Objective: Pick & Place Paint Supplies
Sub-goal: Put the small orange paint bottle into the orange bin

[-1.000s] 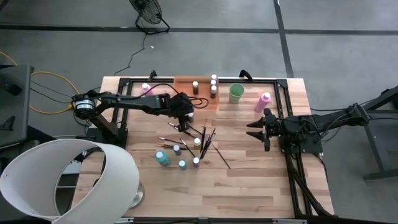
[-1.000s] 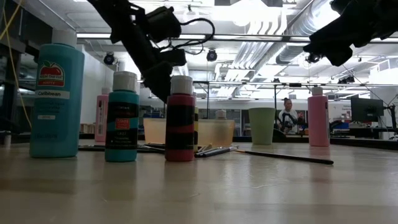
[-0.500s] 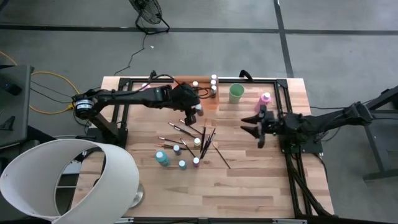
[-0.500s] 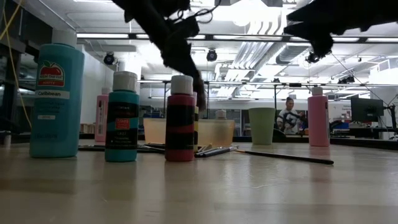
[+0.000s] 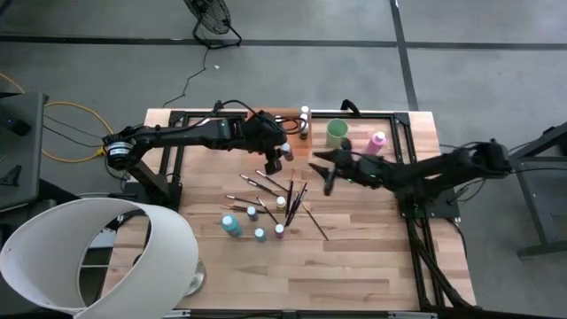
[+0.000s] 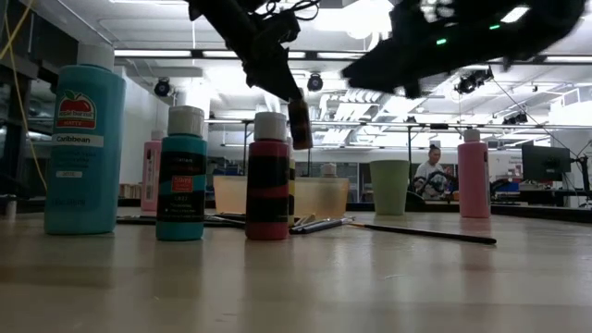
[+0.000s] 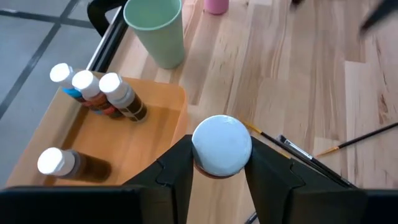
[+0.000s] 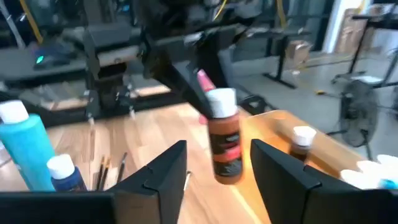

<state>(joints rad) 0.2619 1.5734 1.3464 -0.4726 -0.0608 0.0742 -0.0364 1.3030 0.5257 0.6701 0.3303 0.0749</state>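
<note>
Just beside the orange tray (image 5: 282,133), on its table-centre side, the left gripper (image 5: 275,159) hangs in the air clamped on a brown bottle (image 6: 300,123) with a white cap (image 7: 221,145); the two fingers press the bottle's sides just under the cap. The bottle hangs upright, long axis vertical, clear of the table (image 5: 354,257). From the left wrist view the tray lies next to the bottle, its near wall almost under the cap, and already holds four capped bottles (image 7: 102,93). Judgement: the coming move is a handover, the right gripper closing on the bottle that the left arm holds out. The right gripper (image 5: 326,166) reaches in from the far side of the tray, jaws apart and holding nothing, pointed at the held bottle, which sits between its fingers in its own wrist view; it is near enough to take the bottle soon. A green cup (image 5: 336,132) stands just beyond the tray, a pink bottle (image 5: 376,142) past that. Away from the tray lie the brushes (image 5: 292,199) and the remaining bottles. Legible writing: the big teal bottle (image 6: 84,148) shows an apple logo and a word that looks like "Caribbean"; other labels too small to read.
</note>
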